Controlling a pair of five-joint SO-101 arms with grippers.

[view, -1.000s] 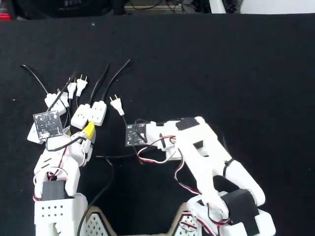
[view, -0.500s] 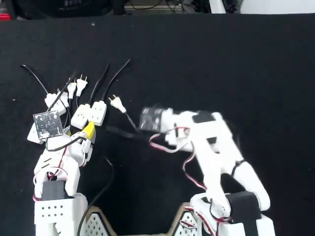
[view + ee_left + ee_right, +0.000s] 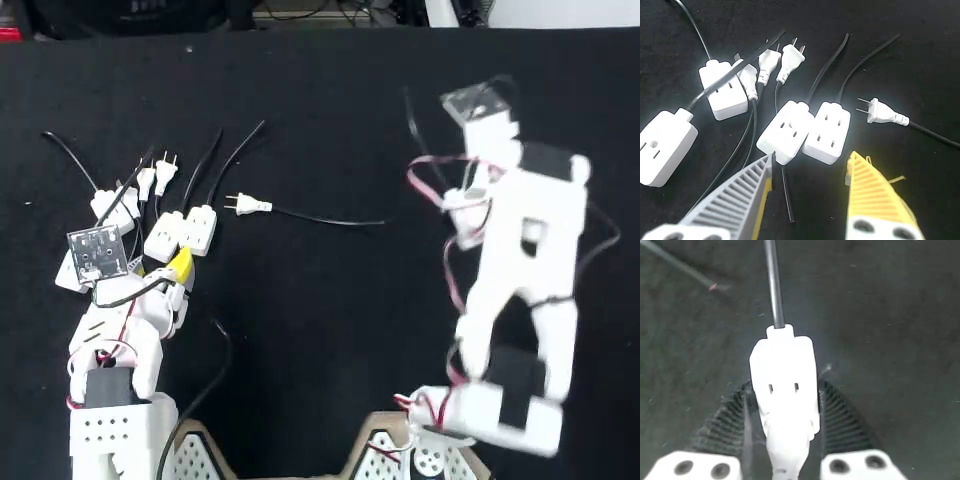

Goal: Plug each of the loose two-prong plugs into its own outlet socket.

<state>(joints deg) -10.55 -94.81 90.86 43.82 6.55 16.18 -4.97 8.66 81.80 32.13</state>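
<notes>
A white outlet socket on a black cord (image 3: pixel 785 375) is pinched between the fingers of the right gripper (image 3: pixel 785 390), over the right of the black counter (image 3: pixel 350 90). A loose white two-prong plug (image 3: pixel 250 205) lies near the pair of white sockets (image 3: pixel 810 130). The left gripper (image 3: pixel 810 159) is poised over them, fingers spread. The step in hand appears to be carrying the socket and the plug already in it away to the right; next, the joined pair must be set down.

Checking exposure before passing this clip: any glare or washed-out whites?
High view: loose plug stands out cleanly on the black cloth. Left wrist view: even light on twin sockets, slots showing. Right wrist view: pale glow around the held socket in the right pincer.
</notes>
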